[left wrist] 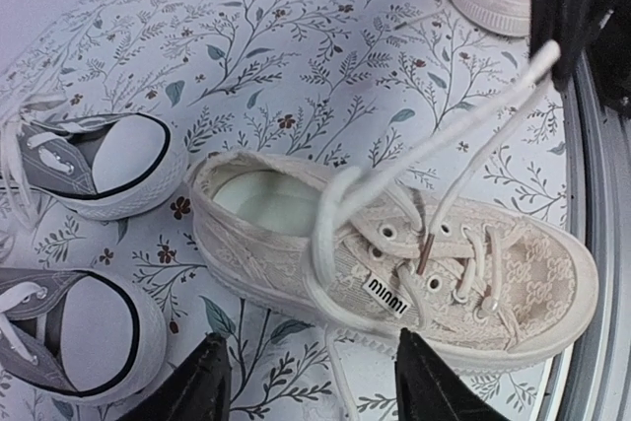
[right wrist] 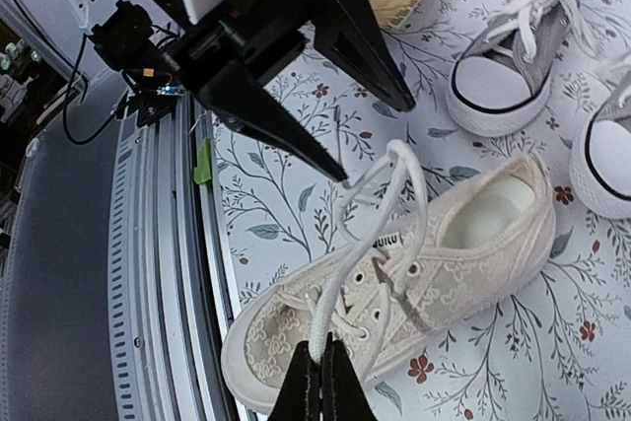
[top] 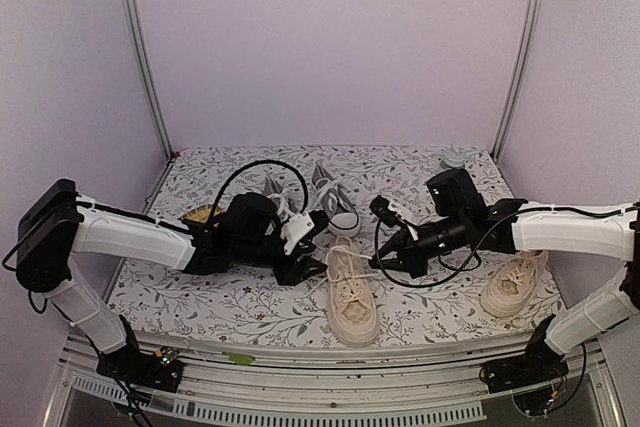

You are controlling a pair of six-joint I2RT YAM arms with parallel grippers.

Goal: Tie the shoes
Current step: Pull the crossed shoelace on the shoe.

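A cream shoe [top: 352, 299] lies at the table's middle front, its laces loose. My right gripper [right wrist: 320, 374] is shut on a loop of the white lace [right wrist: 367, 244] and holds it up to the right of the cream shoe [right wrist: 414, 273]. My left gripper [left wrist: 315, 391] stands open just beside the shoe's [left wrist: 394, 253] side, and only a slack lace end lies on the cloth between its fingers. Two grey shoes [left wrist: 108, 160] [left wrist: 79, 332] sit behind the heel. A second cream shoe [top: 512, 285] rests at the right.
A woven basket [top: 205, 215] sits behind my left arm and a small teal object [top: 453, 159] at the far right back. The floral cloth [top: 250, 307] ends at a metal rail [right wrist: 168, 244] close to the shoe's toe.
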